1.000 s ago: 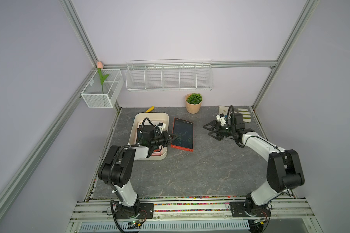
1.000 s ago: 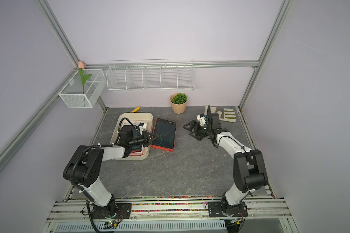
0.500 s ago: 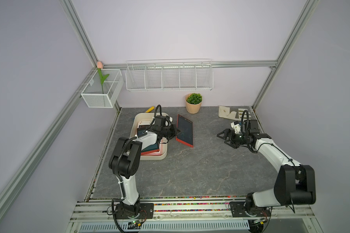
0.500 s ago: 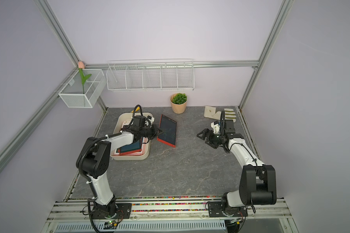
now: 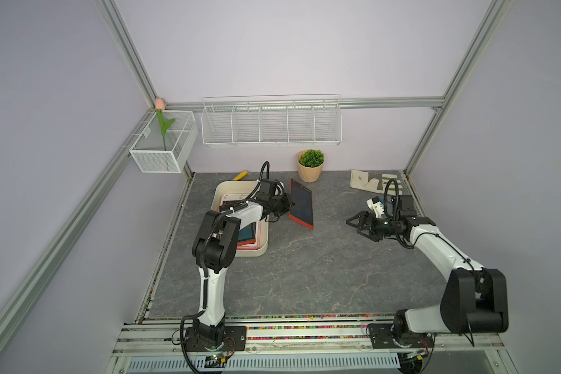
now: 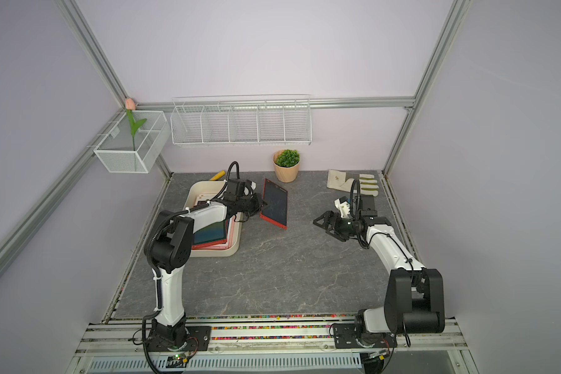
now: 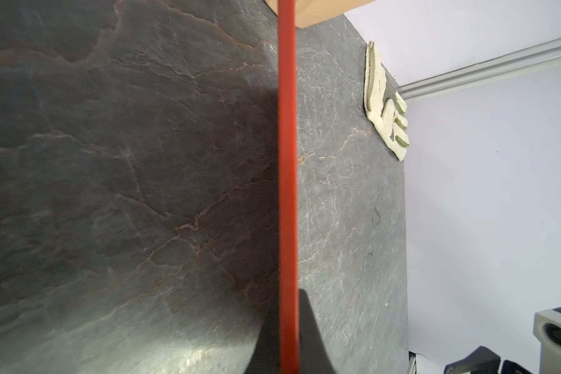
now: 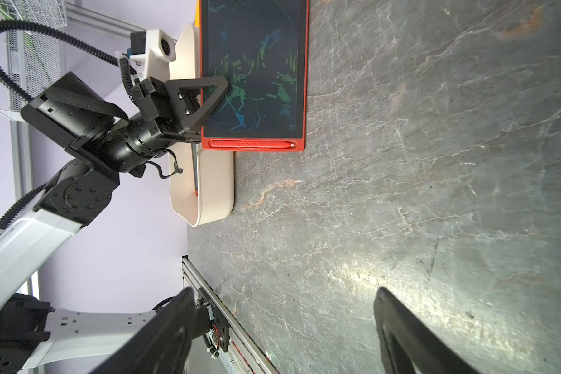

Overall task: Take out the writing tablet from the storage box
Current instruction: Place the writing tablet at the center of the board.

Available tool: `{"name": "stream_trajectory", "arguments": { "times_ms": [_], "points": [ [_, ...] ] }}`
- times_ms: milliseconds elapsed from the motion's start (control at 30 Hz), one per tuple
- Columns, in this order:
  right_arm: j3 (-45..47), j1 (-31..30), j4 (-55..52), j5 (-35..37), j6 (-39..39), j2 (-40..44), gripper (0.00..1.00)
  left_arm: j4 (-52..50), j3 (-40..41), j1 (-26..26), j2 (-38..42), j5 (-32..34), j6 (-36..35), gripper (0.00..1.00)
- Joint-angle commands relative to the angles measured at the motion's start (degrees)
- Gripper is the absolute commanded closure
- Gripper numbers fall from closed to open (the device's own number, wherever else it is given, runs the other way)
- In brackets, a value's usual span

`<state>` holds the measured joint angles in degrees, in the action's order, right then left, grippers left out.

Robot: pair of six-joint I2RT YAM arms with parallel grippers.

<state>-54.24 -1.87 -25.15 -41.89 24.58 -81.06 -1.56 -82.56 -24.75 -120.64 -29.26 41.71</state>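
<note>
The red-framed writing tablet (image 5: 302,205) (image 6: 275,204) is tilted steeply just right of the storage box (image 5: 263,249) (image 6: 234,249), outside it and over the table. My left gripper (image 5: 290,204) (image 6: 263,204) is shut on the tablet's long edge nearest the box. In the left wrist view the tablet's red edge (image 7: 287,162) runs between the two fingers of the left gripper (image 7: 287,307). The right wrist view shows the tablet's dark screen (image 8: 253,71), the left gripper (image 8: 221,87) and the storage box (image 8: 214,194). Other tablets (image 5: 246,236) lie stacked in the box. My right gripper (image 5: 358,225) (image 6: 324,223) (image 8: 284,291) is open and empty, well right of the tablet.
A potted plant (image 5: 310,165) stands at the back behind the tablet. A cream glove (image 5: 370,181) lies at the back right and a yellow item (image 5: 240,175) behind the box. A wire rack (image 5: 271,124) and a mesh basket (image 5: 164,142) hang on the walls.
The left gripper has lowered the tablet toward the table and brought it to a steep tilt. The right gripper has drawn away from the tablet toward the right.
</note>
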Motion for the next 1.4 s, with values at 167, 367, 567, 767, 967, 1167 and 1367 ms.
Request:
{"name": "stream_trajectory", "arguments": {
  "times_ms": [167, 367, 567, 767, 967, 1167, 1367],
  "points": [
    [0.53, -0.55, 0.14, -3.39, -2.28, 1.63, 0.14, -3.7, -5.78, 2.1, -6.07, 2.38, -2.77, 0.87],
    [0.82, -0.84, 0.8, -4.15, -1.92, 1.88, 0.14, -7.48, -9.02, 3.37, -8.82, 0.39, -4.84, 0.77],
    [0.78, -0.81, 1.06, -4.33, -2.01, 1.44, 0.14, -9.18, -9.05, 3.75, -8.74, 1.48, -5.94, 0.72],
    [0.61, -0.88, 1.58, -4.82, -1.99, 0.97, 0.14, -10.54, -8.98, 3.75, -8.38, 2.61, -6.28, 0.65],
    [0.69, -1.22, 1.51, -4.87, -2.08, 1.15, 0.13, -12.36, -9.75, 4.02, -8.39, 4.06, -6.56, 0.64],
    [-0.08, -2.04, -1.13, -1.71, -3.51, 0.64, 0.13, -12.89, -9.24, 3.99, -6.54, 4.21, -7.49, 0.61],
    [-2.47, -4.18, -4.34, 3.14, -4.52, -0.5, 0.12, -14.21, -7.6, 3.84, -1.05, 4.91, -9.25, 0.59]
  ]
}}
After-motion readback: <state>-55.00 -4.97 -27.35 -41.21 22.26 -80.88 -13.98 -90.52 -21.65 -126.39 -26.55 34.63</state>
